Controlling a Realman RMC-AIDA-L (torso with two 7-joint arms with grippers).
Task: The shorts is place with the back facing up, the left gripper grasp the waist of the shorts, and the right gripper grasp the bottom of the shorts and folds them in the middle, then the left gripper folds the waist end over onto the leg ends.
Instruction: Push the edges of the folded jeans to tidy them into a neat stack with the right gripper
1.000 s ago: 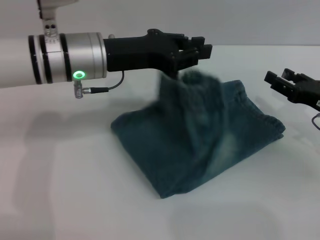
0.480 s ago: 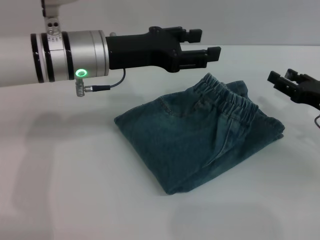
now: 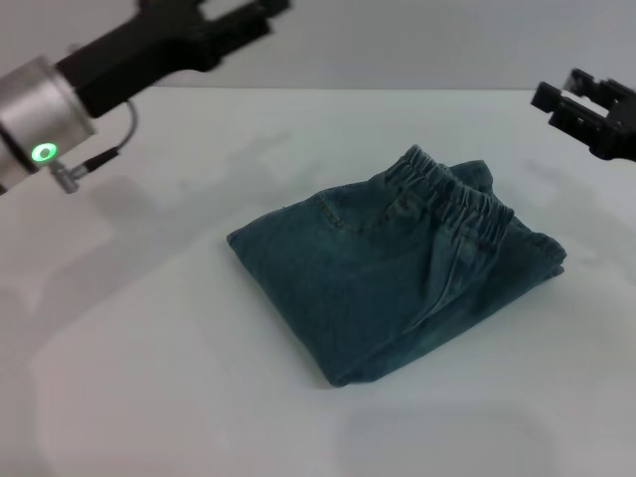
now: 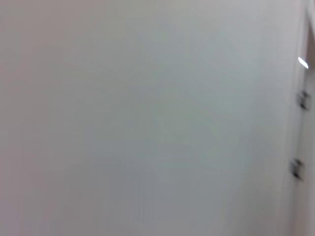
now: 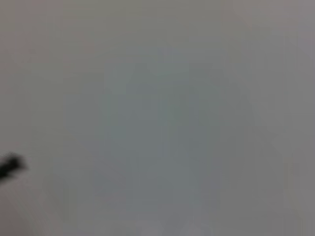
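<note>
Head view shows the shorts [image 3: 397,268] lying folded in a compact bundle near the middle of the white surface [image 3: 149,348], free of both arms. The bundle's long axis runs diagonally, from its nearer corner toward the robot's left up to the farther corner on the right. The gathered elastic waist [image 3: 462,204] lies on top along the far right part of the fold, its band slanting toward the right edge, and a denim layer slopes down from it to the near corner. The left claw [image 3: 243,12] is raised at the top edge of the picture, well apart from the cloth and holding nothing; its fingers are cut off by the frame, but they are apart. The right claw [image 3: 586,99] hangs at the far right, clear of the shorts, fingers spread apart with nothing between them. Left wrist view gives only a pale blurred expanse. Right wrist view is likewise a blurred grey field with a small dark smear at one edge.
</note>
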